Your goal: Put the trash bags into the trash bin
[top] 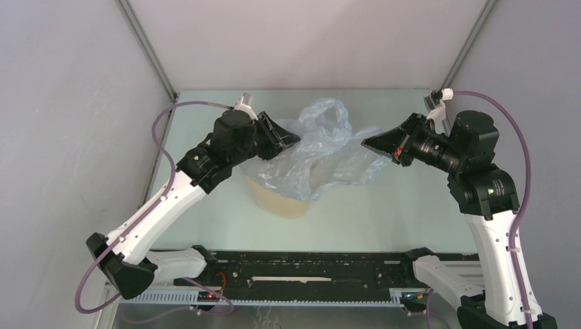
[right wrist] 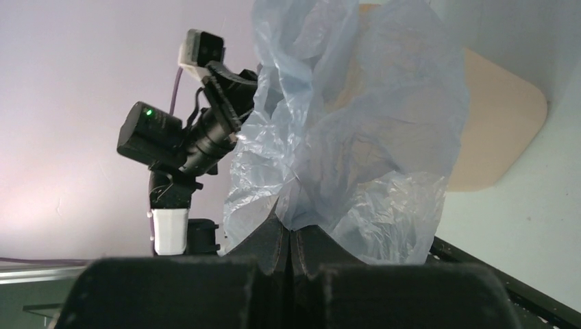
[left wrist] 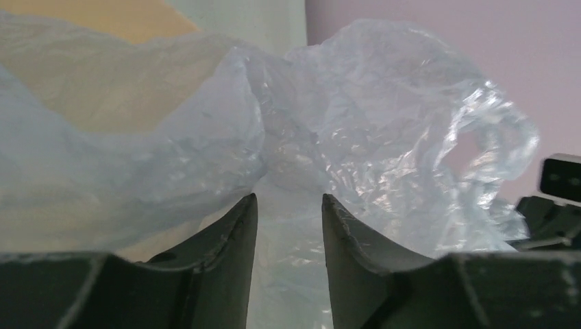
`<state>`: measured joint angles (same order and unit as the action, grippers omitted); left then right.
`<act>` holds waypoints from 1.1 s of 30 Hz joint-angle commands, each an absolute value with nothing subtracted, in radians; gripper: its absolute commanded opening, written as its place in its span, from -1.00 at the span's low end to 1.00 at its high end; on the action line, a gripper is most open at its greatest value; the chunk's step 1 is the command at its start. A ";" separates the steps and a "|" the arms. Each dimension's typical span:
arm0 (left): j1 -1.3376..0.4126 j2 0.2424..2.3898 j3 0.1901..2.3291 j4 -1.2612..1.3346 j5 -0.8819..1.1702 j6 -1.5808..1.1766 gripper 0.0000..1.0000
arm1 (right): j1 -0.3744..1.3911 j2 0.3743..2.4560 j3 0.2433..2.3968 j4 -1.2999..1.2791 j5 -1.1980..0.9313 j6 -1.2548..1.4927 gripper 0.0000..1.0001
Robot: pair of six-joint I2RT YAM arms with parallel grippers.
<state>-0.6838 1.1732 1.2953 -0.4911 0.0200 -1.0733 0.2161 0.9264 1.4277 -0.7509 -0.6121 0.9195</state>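
The pale blue-grey trash bag (top: 327,147) hangs crumpled over the far side of the beige trash bin (top: 281,200), between the two grippers. My right gripper (top: 368,144) is shut on the bag's right edge; in the right wrist view the film (right wrist: 356,137) rises from the closed gripper (right wrist: 291,229), with the bin (right wrist: 500,130) behind. My left gripper (top: 294,137) is at the bag's left side. In the left wrist view its jaws (left wrist: 288,200) stand apart, and the film (left wrist: 356,130) fills the gap and the space ahead. The bin (left wrist: 103,17) shows at top left.
A black rail (top: 308,274) with both arm bases runs along the near table edge. Grey enclosure walls and metal corner posts (top: 147,48) bound the table on the left, right and back. The left arm (right wrist: 178,137) shows beyond the bag in the right wrist view.
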 commanded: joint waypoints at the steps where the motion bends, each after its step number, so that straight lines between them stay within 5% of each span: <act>1: -0.671 1.055 1.407 -0.559 -0.072 -0.999 0.02 | 0.210 0.923 1.428 -0.725 -0.634 0.923 -1.00; 10: -0.633 0.994 1.708 -1.038 -0.330 -0.782 0.96 | 0.210 0.915 1.407 -0.730 -0.637 0.920 -1.00; 21: -0.538 1.121 1.675 -1.101 -0.171 -0.744 1.00 | 0.210 0.904 1.407 -0.729 -0.631 0.936 -1.00; 33: -0.591 1.174 1.400 -0.709 0.057 -0.912 -0.37 | 0.267 0.913 1.407 -0.666 -0.601 0.979 -1.00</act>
